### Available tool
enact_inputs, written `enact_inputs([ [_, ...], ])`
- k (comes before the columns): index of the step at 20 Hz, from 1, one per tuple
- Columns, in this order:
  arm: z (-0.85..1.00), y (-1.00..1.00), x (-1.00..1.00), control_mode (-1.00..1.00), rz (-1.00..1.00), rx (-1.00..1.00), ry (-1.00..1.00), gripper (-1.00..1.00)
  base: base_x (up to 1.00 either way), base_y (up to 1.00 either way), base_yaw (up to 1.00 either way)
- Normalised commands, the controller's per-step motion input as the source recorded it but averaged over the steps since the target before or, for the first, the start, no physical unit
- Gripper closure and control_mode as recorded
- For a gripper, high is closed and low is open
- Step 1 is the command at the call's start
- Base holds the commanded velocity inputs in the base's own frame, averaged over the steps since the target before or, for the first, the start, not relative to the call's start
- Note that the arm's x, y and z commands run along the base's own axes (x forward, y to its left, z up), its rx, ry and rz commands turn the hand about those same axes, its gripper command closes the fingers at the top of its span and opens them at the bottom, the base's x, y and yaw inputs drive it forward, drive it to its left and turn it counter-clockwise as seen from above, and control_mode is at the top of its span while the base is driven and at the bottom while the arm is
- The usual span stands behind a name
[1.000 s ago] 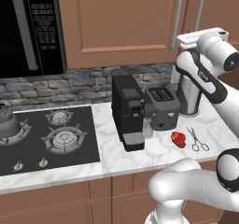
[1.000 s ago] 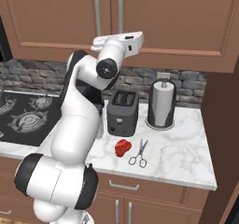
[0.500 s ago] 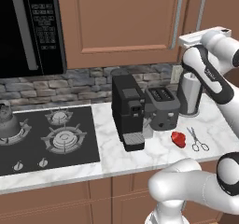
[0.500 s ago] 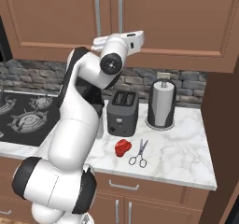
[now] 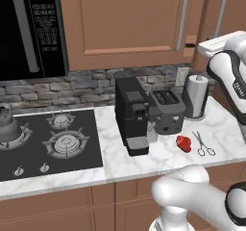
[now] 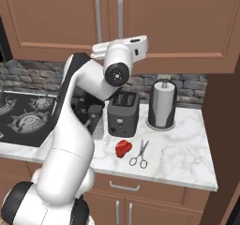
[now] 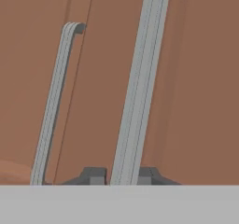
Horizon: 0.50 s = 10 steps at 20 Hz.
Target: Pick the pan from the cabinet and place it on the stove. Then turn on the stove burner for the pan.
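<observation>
Since prev frames arm has swung further right in left base view; hand still raised at the cabinet [image 5: 129, 28] front, w/ wrist about as high against the doors as 1 s ago. Counter items unchanged.

Gripper [image 7: 122, 175] is clamped on the right-door handle [image 7: 137, 87]: hand view shows both fingertips [image 7: 94, 175] pressed either side of the long silver bar, which runs up betw them. Second bar handle [image 7: 53, 101] sits just to its left on the neighbouring door. Right door is partly open, left one closed; can't tell where pan is.

Stove [image 5: 48, 143] at left of counter, well apart from hand. Large burner [image 5: 66, 142] near front, smaller burner [image 5: 61, 121] behind it, knobs [image 5: 31, 169] at near edge. Kettle [image 5: 6, 124] on far-left grate. Microwave [image 5: 29, 28] above stove.

Mid counter: coffee machine [image 5: 130, 114], toaster [image 5: 166, 110] just right of it, paper towel roll [image 5: 196, 96] further right. Near edge: red item [image 5: 183, 143] beside scissors [image 5: 203, 144].
</observation>
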Motion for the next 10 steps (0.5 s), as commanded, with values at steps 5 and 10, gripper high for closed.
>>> enact_inputs([
  [5, 0.0, -0.31, -0.94, -1.0, 0.02, 0.0, 0.0, 1.0, 0.0, 0.0, 0.0],
  [10, 0.0, -0.61, -1.0, -1.0, 0.0, 0.0, 0.0, 1.0, 0.0, 0.0, 0.0],
])
